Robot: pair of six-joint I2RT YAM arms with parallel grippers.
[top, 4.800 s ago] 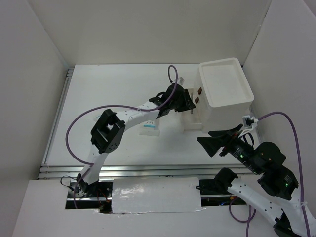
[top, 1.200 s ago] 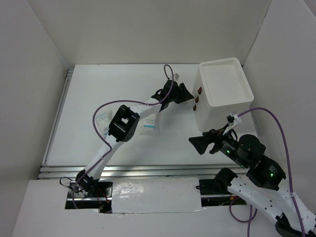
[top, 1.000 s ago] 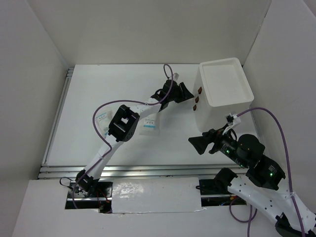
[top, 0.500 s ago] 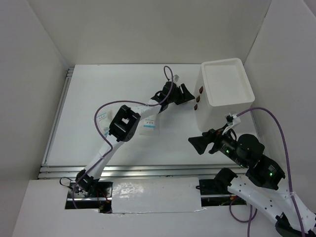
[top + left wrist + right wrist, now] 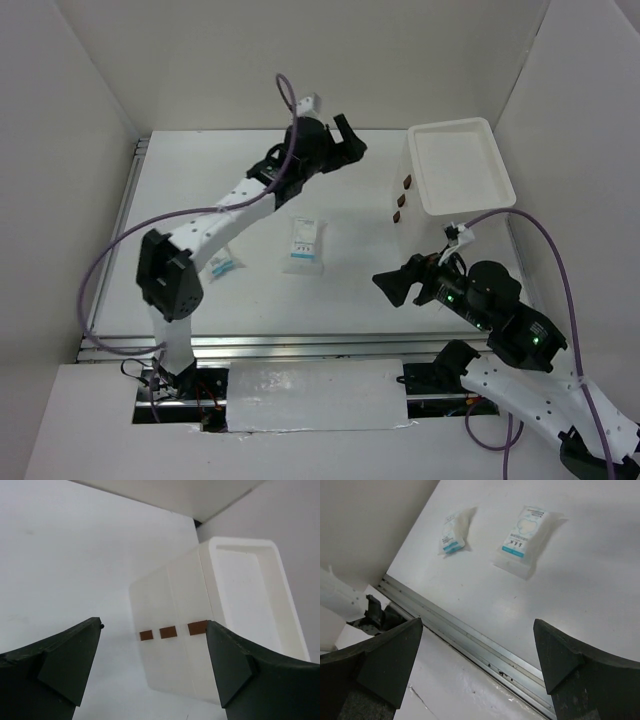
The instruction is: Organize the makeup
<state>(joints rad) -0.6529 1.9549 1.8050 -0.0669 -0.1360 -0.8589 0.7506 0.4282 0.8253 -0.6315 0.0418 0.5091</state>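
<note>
Had two packets (image 5: 304,243) loose on table (image 5: 200,180) outside shut box (image 5: 420,230), left gripper (image 5: 352,137) and right gripper (image 5: 385,288) splayed empty.

Both agape and empty: left hand (image 5: 350,138), right hand (image 5: 384,288).

left arm (image 5: 245,195): white links, black joint housings | right arm (image 5: 530,400): same build, small green lights on two joints | cables (image 5: 548,240): purple, loose loops, white plug ends | left tool (image 5: 347,137), right tool (image 5: 386,288): matte dark wedge-shaped fingers (image 5: 70,655)
</note>
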